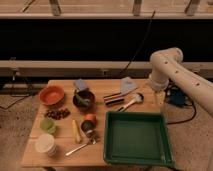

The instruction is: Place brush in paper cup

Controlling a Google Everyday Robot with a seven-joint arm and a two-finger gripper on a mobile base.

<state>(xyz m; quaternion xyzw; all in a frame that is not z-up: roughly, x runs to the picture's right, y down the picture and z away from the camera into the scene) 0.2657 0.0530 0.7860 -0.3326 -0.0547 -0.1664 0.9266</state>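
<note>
Paper cup (45,144) stands at the front left corner of the table (100,86). Green tray (137,139) occupies the front right. Brush (131,102) lies flat just behind the tray, well apart from the cup. Arm (172,70) bends over the far right edge. Gripper is in view, open and empty.

One raised camera faces the whole table (60,157) from its front; gripper in frame.

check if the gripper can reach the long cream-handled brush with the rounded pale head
Probably yes: the gripper hangs by the wooden table's far corner, close to the cream-handled brush, which lies uncovered with nothing between them.
</note>
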